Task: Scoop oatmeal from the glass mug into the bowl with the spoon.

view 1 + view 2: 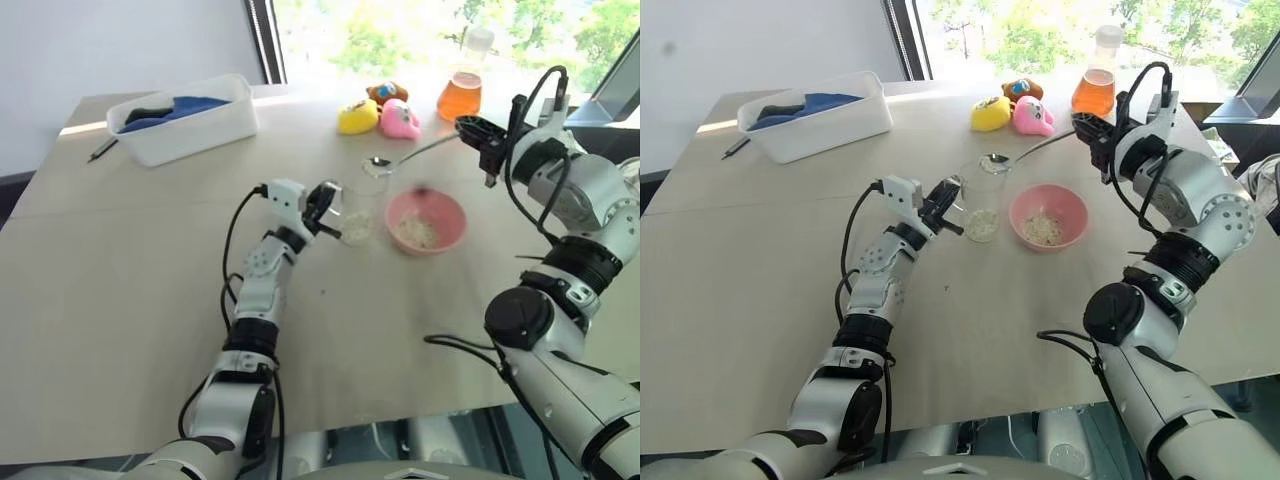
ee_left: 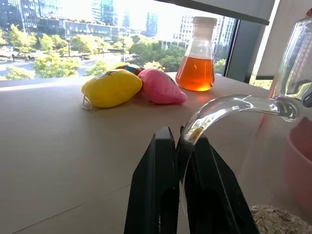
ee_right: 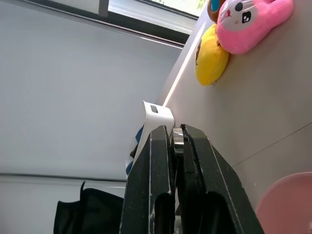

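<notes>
On a beige table (image 1: 150, 260) by a window, the glass mug (image 1: 981, 201), with oatmeal (image 1: 981, 226) inside, is gripped at its handle by the closed left gripper (image 1: 952, 205). Beside the mug, more flakes lie in the pink bowl (image 1: 1048, 216). Over the mug, the spoon (image 1: 1025, 152) is clamped in the closed right gripper (image 1: 1087, 131).

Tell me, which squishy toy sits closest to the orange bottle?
The pink toy. It lies right beside the orange flask, while the yellow toy sits farther away on its other side.

Glass mug (image 2: 273, 146) (edge-cut, right side).
</notes>
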You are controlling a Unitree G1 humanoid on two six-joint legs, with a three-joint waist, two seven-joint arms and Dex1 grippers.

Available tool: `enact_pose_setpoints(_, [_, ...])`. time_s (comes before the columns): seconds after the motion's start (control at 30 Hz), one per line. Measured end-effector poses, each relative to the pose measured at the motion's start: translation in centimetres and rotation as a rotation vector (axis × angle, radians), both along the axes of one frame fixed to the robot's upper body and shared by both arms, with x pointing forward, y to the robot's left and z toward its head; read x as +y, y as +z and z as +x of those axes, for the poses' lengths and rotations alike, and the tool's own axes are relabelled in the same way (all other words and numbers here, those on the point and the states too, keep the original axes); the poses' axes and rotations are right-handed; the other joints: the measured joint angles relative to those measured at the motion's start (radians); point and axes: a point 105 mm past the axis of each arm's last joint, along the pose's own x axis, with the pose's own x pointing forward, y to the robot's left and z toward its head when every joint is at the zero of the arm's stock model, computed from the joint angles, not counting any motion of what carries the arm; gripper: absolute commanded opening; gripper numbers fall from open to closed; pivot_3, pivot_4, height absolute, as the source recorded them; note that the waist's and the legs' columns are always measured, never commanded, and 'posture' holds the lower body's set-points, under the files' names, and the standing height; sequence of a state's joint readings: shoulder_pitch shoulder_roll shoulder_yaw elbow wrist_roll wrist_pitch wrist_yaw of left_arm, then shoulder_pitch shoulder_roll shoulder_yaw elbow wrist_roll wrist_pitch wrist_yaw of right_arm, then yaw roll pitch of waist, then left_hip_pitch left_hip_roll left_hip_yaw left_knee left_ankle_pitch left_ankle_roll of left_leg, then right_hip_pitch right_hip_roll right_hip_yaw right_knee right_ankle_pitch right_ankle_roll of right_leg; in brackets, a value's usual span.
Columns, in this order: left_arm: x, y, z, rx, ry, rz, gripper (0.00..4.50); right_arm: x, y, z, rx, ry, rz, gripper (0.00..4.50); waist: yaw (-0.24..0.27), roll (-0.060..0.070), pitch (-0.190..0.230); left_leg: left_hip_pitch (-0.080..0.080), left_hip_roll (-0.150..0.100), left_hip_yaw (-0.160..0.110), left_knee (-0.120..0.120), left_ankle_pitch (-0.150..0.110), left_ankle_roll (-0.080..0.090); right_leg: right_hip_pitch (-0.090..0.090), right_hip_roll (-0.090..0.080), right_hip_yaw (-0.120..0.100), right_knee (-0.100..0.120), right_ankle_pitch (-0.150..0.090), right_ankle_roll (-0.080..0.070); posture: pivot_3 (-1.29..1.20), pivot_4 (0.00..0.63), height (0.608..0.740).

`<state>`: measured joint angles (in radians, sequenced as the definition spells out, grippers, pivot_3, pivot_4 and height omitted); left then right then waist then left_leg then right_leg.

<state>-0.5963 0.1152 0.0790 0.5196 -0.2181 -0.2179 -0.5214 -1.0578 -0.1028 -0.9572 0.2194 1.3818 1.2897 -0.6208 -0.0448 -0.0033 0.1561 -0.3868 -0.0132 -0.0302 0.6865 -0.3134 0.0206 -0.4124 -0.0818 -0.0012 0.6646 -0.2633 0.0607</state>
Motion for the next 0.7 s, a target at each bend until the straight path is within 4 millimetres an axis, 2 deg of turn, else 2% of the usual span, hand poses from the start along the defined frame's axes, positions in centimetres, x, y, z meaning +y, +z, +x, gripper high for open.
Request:
enact_pose_setpoints(0.27, [-0.1,0.2,0.0,-0.010,-0.006,0.001,0.04,-0.1,0.0,-0.2,0.014,-0.001,0.020,0.00,0.000,0.000,0.000,0.000,0.000,0.000,0.000,0.000,0.000,0.000,0.000,0.000,-0.001,0.000,0.000,0.00,0.150,0.740])
enact_pose_setpoints(0.53, [-0.2,0.3,0.1,-0.016,-0.014,-0.001,0.04,-0.7,1.4,-1.5,-0.060,0.039,0.014,0.00,0.001,0.000,0.000,-0.001,0.000,0.000,0.000,0.000,0.000,0.000,0.000,0.000,-0.001,0.000,0.000,0.00,0.150,0.740])
enact_pose_setpoints(0.7, [-0.2,0.2,0.2,-0.015,-0.015,0.002,0.04,-2.1,1.3,-2.1,-0.064,0.020,-0.013,0.00,0.003,0.000,0.000,-0.001,0.001,0.000,0.000,0.000,0.001,0.000,0.000,0.000,-0.002,0.000,0.000,0.00,0.150,0.740])
